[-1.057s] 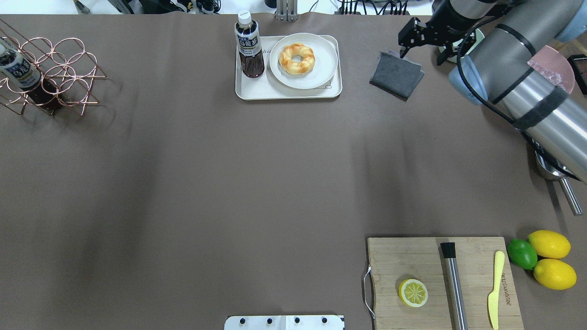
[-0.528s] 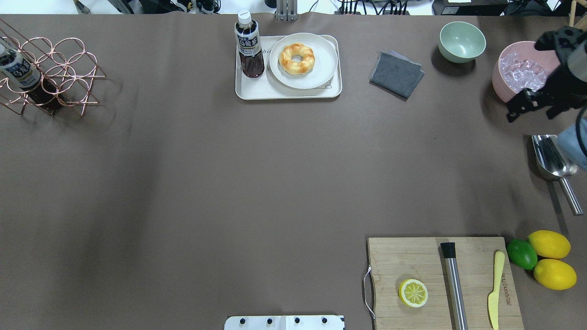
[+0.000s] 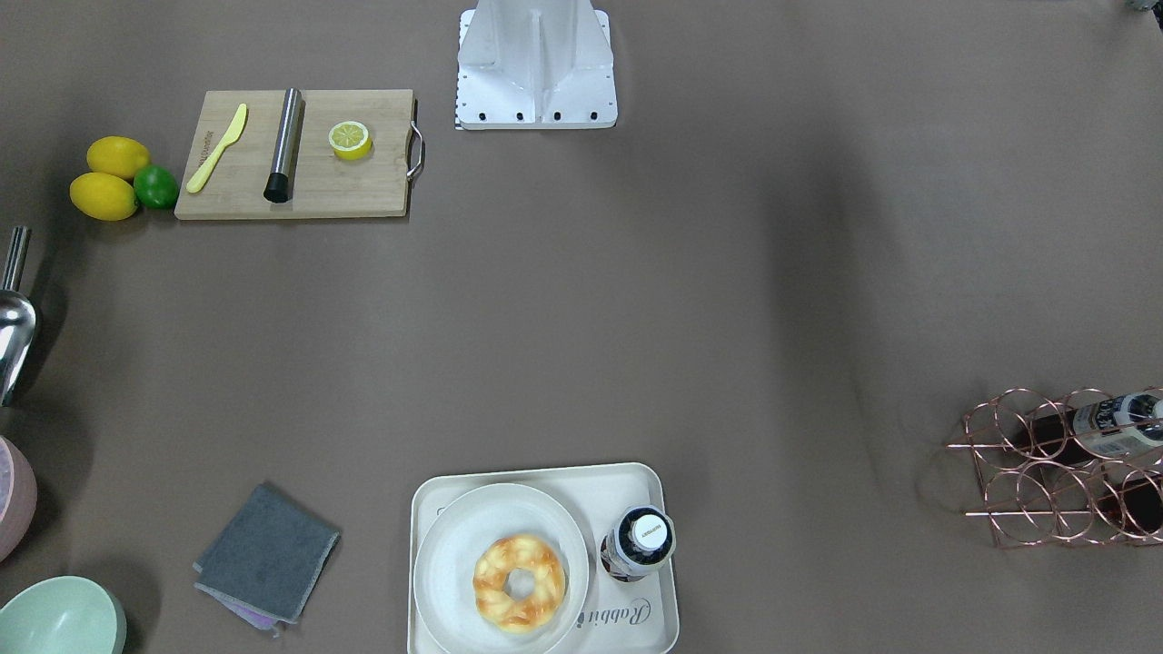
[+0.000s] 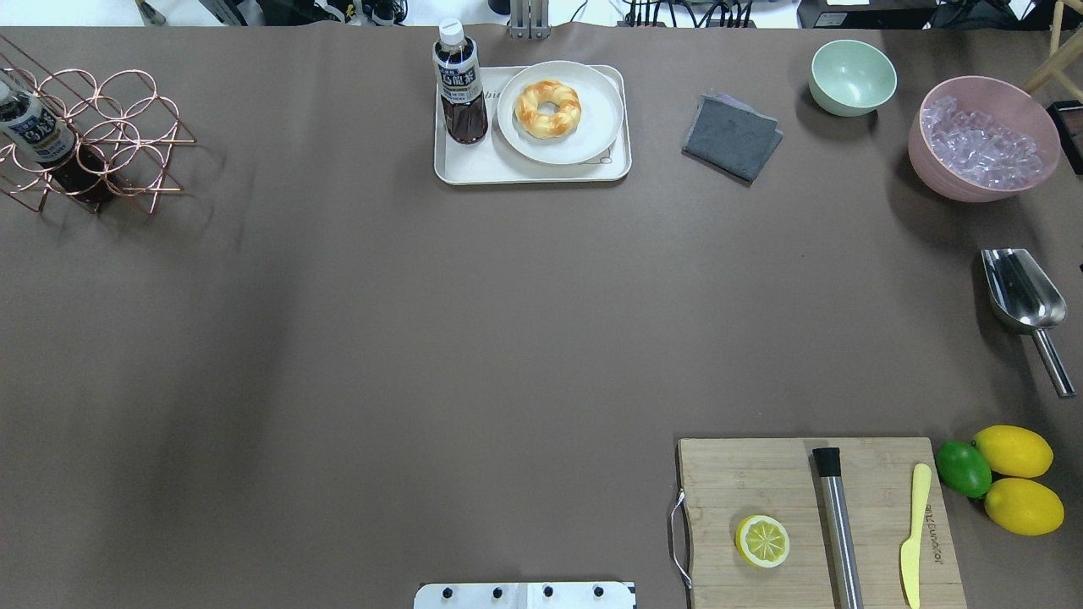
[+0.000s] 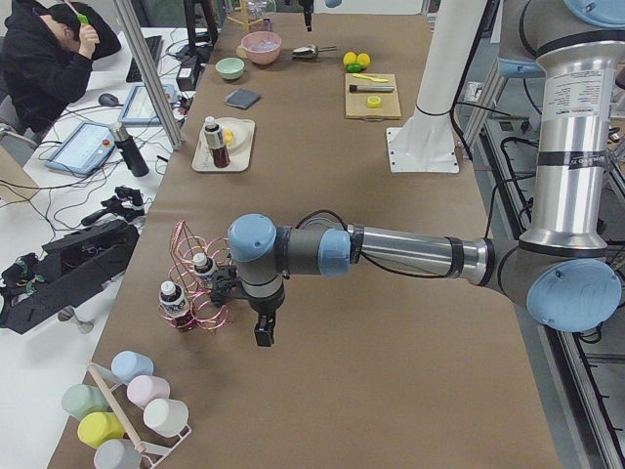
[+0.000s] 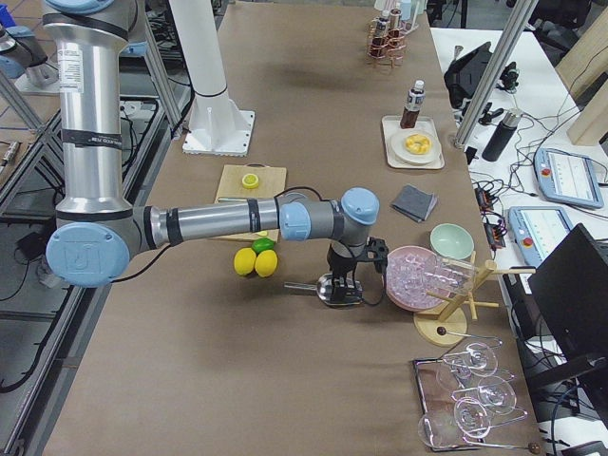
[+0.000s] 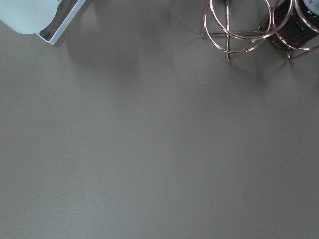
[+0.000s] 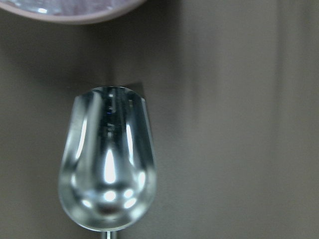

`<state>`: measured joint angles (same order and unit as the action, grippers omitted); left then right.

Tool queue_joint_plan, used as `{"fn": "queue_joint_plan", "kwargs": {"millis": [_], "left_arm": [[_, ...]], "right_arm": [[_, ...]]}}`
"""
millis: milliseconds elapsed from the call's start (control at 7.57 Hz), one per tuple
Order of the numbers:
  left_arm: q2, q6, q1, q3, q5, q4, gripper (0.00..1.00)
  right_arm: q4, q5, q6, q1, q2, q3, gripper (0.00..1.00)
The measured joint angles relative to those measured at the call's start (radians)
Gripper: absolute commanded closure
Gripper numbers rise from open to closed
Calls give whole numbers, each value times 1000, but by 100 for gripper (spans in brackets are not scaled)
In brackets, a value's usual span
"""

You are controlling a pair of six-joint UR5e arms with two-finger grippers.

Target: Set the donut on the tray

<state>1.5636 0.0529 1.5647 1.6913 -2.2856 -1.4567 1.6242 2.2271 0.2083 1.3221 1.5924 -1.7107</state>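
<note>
Near the robot's base, on the right, the wooden cutting board (image 4: 744,478) lies flat, with 1 halved lemon (image 4: 762,540) on its pale grain.

Further out, both arms sit wide of the action. The right hand (image 6: 344,280) hangs just above the shiny steel scoop (image 4: 1019,292) at the bench's right edge. The left hand (image 5: 264,332) hangs low beside the copper wire rack (image 4: 110,135) at the left end. Both hands have nothing in them, but neither shows its fingers plainly, so I cannot tell whether either is released or clenched.

At the far middle is the tray (image 4: 474,169), cream, smooth, a rounded rectangle. On it stand 1 dark upright bottle (image 4: 460,85) on the left and 1 round off-white plate (image 4: 592,135) on the right. The donut (image 4: 549,108) rests in the middle of that plate, a twisted ring, golden-brown over pale yellow and soft-looking.

So the donut is on the plate, and the plate is on the tray. I judge the placing step finished, and the next move calls only for the hands to keep clear. If the donut were wanted on bare tray, that would take a gentle pinch across the soft ring, and free tray surface is scarce.
</note>
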Motion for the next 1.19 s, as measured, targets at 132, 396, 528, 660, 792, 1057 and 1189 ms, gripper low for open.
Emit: {"fn": "queue_joint_plan", "kwargs": {"millis": [132, 396, 528, 660, 792, 1057, 1189], "left_arm": [[1, 0, 0, -1, 1, 0, 2], [1, 1, 0, -7, 1, 0, 2], [2, 1, 0, -7, 1, 0, 2], [3, 1, 0, -6, 1, -1, 2], [5, 1, 0, -6, 2, -3, 2], [4, 1, 0, -7, 5, -21, 2], [4, 1, 0, -7, 18, -25, 2]], "right_arm": [[-2, 4, -49, 43, 16, 36, 0], [-1, 13, -167, 139, 26, 92, 0], [-1, 14, -205, 171, 30, 106, 0], [-1, 15, -226, 189, 35, 112, 0], [-2, 19, -236, 197, 37, 113, 0], [-3, 21, -240, 200, 32, 115, 0], [-3, 22, -240, 201, 29, 115, 0]]}}
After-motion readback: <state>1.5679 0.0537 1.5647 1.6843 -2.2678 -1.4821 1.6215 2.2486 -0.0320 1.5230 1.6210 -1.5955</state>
